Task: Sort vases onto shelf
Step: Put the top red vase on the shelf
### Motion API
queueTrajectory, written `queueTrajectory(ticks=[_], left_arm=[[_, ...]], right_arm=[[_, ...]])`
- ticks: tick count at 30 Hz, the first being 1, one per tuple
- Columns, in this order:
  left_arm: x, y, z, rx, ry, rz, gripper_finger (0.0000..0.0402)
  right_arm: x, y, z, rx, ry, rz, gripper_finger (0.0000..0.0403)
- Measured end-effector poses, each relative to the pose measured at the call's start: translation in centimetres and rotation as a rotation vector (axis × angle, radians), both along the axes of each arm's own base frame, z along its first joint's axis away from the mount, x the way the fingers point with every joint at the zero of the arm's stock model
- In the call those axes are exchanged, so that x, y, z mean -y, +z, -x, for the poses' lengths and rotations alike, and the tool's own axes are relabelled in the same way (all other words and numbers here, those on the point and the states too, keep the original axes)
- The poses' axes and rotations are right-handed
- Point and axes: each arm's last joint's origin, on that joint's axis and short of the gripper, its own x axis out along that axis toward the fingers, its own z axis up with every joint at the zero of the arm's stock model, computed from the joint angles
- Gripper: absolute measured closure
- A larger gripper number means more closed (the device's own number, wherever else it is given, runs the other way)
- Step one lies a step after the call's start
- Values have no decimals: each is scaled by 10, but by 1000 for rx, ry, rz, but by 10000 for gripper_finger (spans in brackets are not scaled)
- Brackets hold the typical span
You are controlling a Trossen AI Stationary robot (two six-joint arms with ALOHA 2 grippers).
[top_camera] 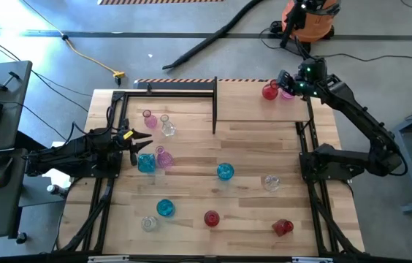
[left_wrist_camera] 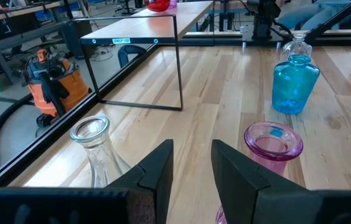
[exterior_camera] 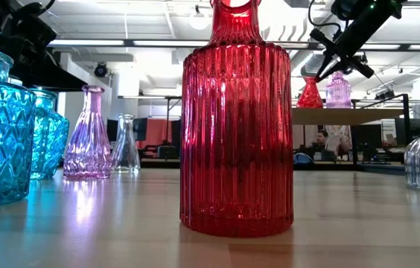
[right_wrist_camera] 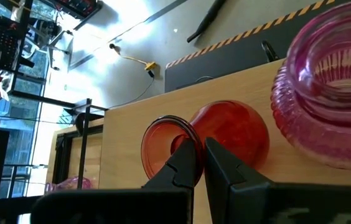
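Two vases stand on the shelf point(top_camera: 257, 109) at the far right: a red one point(top_camera: 269, 91) and a pink one point(top_camera: 288, 93). My right gripper point(right_wrist_camera: 199, 155) is shut just over the red vase's mouth point(right_wrist_camera: 163, 149), slanting down. It also shows above both vases in the low view point(exterior_camera: 322, 68). My left gripper point(left_wrist_camera: 191, 168) waits open at the table's left, pointing across the table. Nothing is between its fingers; a clear vase point(left_wrist_camera: 94, 143) and a pink vase point(left_wrist_camera: 274, 140) stand on either side. Several more vases stand on their bases on the table point(top_camera: 250, 212). My right gripper's shut fingertips point(right_wrist_camera: 185, 158) stand at the red vase's rim point(right_wrist_camera: 157, 134), coming from above at a slant. I cannot tell whether they touch it. The red vase stands upright on the shelf top.
A bare black open frame point(top_camera: 166, 91) stands at the far left of the table. Blue vases point(top_camera: 225, 172) point(top_camera: 165, 208), red vases point(top_camera: 211, 218) point(top_camera: 283, 227) and clear ones point(top_camera: 270, 182) are scattered over the middle and near part. Black rails point(top_camera: 315, 190) run along both table sides.
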Motion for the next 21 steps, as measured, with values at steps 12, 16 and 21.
queueTrajectory(ticks=[12,16,21], left_arm=[[0,0,0,0,0,0,300],[0,0,0,0,0,0,300],[0,0,0,0,0,0,300]], right_arm=[[2,-2,-1,-3,-9,-10,384],[7,-5,-4,-9,-9,-21,380],[11,-6,-7,-1,-5,-15,379]])
